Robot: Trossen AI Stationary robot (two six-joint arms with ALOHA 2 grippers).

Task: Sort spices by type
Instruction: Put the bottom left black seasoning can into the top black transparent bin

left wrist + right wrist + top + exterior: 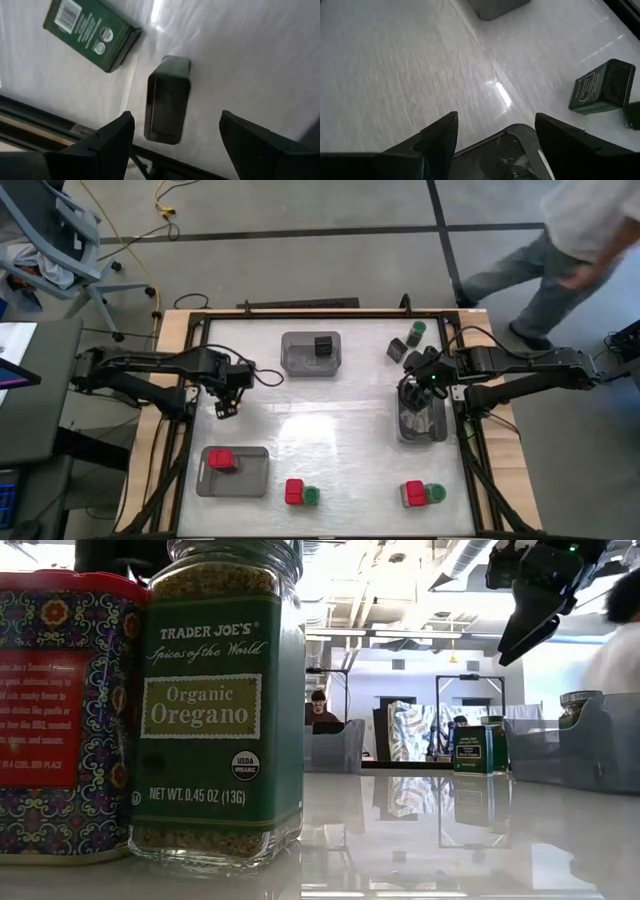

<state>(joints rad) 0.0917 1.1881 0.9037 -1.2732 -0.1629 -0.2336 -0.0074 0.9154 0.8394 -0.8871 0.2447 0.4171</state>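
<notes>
**Black tin under open left gripper: risks and surfaces**

The black tin point(167, 100) stands upright on the left of the table, midway between near and far. The left gripper point(177, 119) hovers over it, jaws spread, 1 finger on each side, gripping nothing.

Risks, as judged:
- The tin looks smooth and hard-edged, and the tabletop point(330, 430) is glossy white. A finger landing on an edge could skate the tin away.
- A dark green carton point(90, 32) lies near the tin. An off-centre descent could nudge it.
- The tin's likely home is the far grey tray point(295, 360), which already holds 1 black cube point(323, 346). A low drop could strike it.

The right gripper point(496, 120) hangs released and empty over the right grey tray point(512, 135).

Other spices:
- 1 boxy red tin point(221, 460) sits in the near-left tray point(250, 480).
- 2 red-and-green pairs stand at the near edge.
- The oregano jar point(220, 700) is clear glass with a paper label.
</notes>
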